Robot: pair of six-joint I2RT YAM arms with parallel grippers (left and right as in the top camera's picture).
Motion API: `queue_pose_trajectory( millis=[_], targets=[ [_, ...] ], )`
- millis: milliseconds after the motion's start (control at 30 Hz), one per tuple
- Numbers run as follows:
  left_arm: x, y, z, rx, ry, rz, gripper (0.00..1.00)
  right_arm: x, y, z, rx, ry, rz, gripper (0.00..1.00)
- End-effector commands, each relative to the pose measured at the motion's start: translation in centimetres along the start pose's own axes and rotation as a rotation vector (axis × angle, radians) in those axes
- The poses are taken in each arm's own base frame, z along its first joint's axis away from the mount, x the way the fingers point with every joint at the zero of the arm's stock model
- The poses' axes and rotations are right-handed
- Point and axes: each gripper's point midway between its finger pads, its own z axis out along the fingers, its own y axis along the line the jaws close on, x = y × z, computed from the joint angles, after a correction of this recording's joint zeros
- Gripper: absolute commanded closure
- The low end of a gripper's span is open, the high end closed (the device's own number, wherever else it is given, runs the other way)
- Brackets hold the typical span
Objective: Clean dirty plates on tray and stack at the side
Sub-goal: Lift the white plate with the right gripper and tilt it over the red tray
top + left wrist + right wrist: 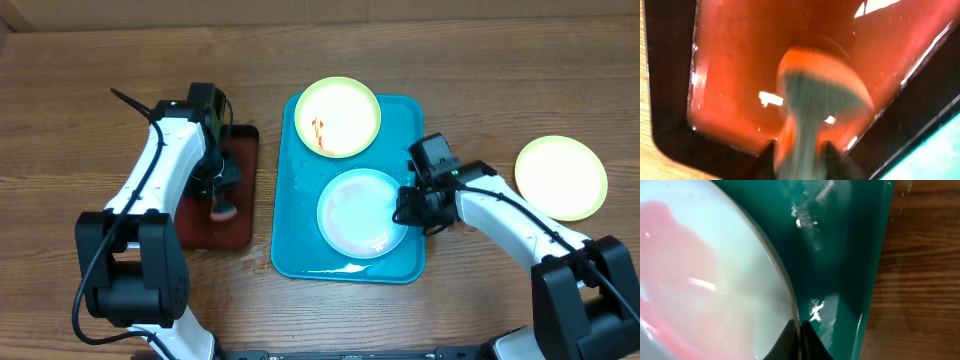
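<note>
From above I see a wood counter (pixel 100 60). The tray (pixel 295 200) is in the middle, holding a dirty plate (pixel 338 117) and a blue plate (pixel 360 212). A third plate (pixel 561 177) lies off right. My left claw (pixel 218 185) hangs over the red tray (pixel 240 215).

Left camera: it sits around the brush (pixel 815 90), too blurry to tell its grip.

Right camera: my right claw (pixel 800 340) pinches the blue plate's rim.

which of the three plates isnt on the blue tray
The yellow-green plate at far right, resting on the bare table. The smeared yellow-green plate and the light-blue plate both sit inside the turquoise tray.
</note>
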Motion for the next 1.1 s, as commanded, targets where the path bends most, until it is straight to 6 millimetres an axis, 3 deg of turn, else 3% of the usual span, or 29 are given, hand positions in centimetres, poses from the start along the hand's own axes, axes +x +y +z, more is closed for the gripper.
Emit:
queue_pose_trajectory(
  millis=[0,133,300,367,500,567,733,867,1067],
  targets=[
    [-0.9,-0.5,-2.5,0.080,-0.023,-0.004,0.44,-2.8,2.6,-2.9,0.013,-0.087,-0.137,0.96],
    [-2.0,0.1,-7.3,0.169,-0.079,-0.037,0.39,-5.4,5.6,-7.2,0.070,-0.192,-0.237,0.96],
    [-3.4,2.2,-15.3,0.311,-0.242,-0.094,0.12,-8.8,11.1,-12.9,0.068,-0.414,-0.329,0.96],
    [-3.4,3.2,-18.4,0.383,-0.308,-0.114,0.07,-9.7,13.6,-14.6,0.048,-0.510,-0.360,0.96],
    [-2.6,5.0,-24.1,0.517,-0.444,-0.134,0.05,-11.0,19.3,-16.5,-0.013,-0.711,-0.426,0.96],
    [-2.0,6.1,-26.1,0.543,-0.504,-0.155,0.03,-11.3,22.0,-16.3,-0.033,-0.784,-0.442,0.96],
    [0.1,7.8,-28.8,0.552,-0.604,-0.178,0.00,-10.8,27.9,-12.7,-0.076,-0.853,-0.543,0.96],
    [1.2,8.1,-29.5,0.543,-0.627,-0.172,0.00,-10.1,30.3,-10.7,-0.023,-0.919,-0.586,0.96],
    [1.7,8.2,-29.1,0.534,-0.607,-0.168,0.00,-9.0,30.8,-13.2,0.176,-1.091,-0.581,0.96]
  ],
)
